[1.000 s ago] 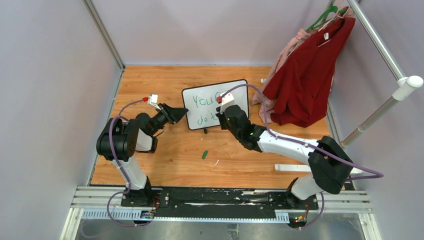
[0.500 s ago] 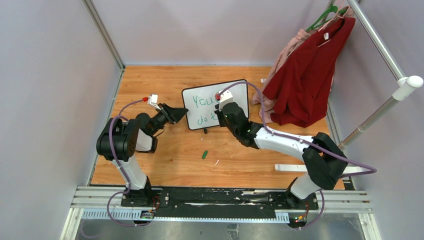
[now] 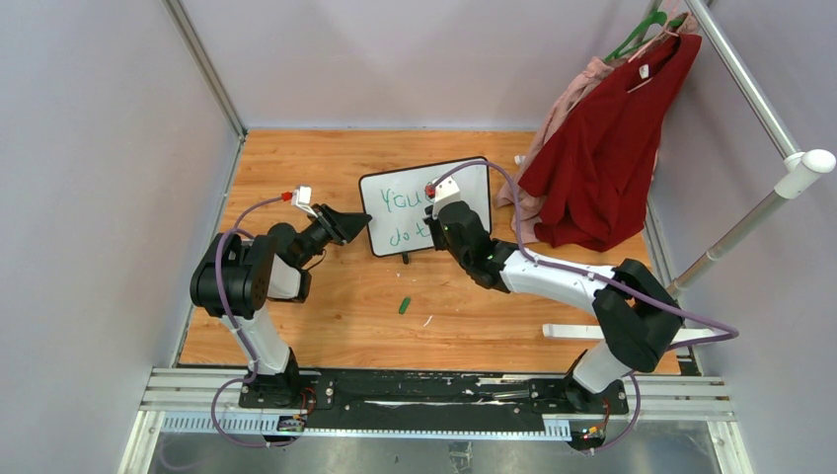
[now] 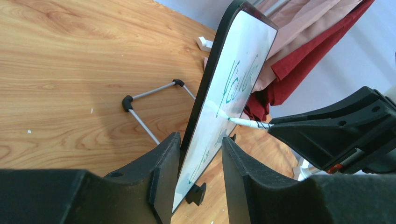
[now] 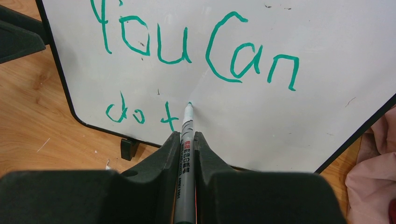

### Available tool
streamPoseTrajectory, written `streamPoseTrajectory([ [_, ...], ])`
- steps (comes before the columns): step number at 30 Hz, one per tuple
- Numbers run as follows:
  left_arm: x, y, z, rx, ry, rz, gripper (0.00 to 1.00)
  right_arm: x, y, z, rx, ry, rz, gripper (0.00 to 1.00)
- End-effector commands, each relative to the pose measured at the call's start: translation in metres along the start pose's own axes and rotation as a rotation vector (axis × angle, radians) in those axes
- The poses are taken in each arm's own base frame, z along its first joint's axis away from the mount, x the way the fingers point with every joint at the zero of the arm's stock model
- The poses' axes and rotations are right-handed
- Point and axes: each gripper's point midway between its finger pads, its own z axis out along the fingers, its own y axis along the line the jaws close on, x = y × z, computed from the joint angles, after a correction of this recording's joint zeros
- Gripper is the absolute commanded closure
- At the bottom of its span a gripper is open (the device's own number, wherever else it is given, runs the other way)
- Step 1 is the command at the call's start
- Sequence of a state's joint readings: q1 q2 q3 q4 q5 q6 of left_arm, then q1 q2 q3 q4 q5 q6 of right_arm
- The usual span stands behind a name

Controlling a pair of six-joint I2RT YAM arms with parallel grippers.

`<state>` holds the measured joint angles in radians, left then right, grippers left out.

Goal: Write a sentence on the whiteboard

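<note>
- Change, right arm: across the top views its elbow has swung leftward and the wrist has crept a little up and in toward the whiteboard [image 3: 380, 222]. The shift is small, a writing adjustment and no withdrawal.
- Change, left arm: none visible; it holds the same pose at the board's left edge.
- Whiteboard, location: stands propped on its feet at mid-counter [image 3: 326, 316], face tilted toward the arms, between the two grippers.
- The sentence [image 5: 185, 46]: top line "You Can" is complete; the lower line so far reads "do t".
- Meaning for the task, as a judgement: the tip sits just right of the "t", at the top of the next stroke. The word "this" looks only begun, with three letters outstanding.
- Right gripper [image 5: 187, 134]: fingers closed tight on the barrel of a green marker [image 5: 187, 116]. They are parted only by the barrel's width, and the nib is at or touching the board face.
- Left gripper [image 4: 200, 140]: fingers moderately parted, astride the board's lower left edge, one behind the frame and one before the face. The rear finger lies right against the frame. Whether the pair actually pinch the board cannot be told.
- Sundry: a small green cap [image 3: 404, 305] lies loose on the counter, well apart from the board. A red garment [image 3: 602, 168] hangs to the right.
</note>
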<state>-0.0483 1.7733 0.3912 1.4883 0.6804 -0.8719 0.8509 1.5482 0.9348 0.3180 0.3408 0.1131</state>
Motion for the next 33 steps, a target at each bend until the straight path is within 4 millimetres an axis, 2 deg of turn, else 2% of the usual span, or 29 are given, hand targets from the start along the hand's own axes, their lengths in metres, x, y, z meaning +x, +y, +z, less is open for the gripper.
streamPoseTrajectory([
  [1, -0.007, -0.016, 0.000, 0.053, -0.023, 0.056, 0.57, 0.009, -0.009, -0.001, 0.030, 0.019, 0.023, 1.00],
  [12, -0.007, -0.016, 0.000, 0.054, -0.022, 0.056, 0.57, 0.031, -0.010, -0.006, 0.022, 0.062, 0.031, 1.00],
  [21, -0.006, -0.017, 0.000, 0.057, -0.021, 0.058, 0.57, 0.039, -0.009, -0.008, 0.014, 0.085, 0.029, 1.00],
  [27, -0.006, -0.017, 0.000, 0.056, -0.021, 0.058, 0.57, 0.037, -0.009, -0.008, 0.013, 0.084, 0.030, 1.00],
  [33, -0.006, -0.018, 0.000, 0.058, -0.020, 0.058, 0.57, 0.023, -0.008, -0.005, 0.015, 0.061, 0.030, 1.00],
])
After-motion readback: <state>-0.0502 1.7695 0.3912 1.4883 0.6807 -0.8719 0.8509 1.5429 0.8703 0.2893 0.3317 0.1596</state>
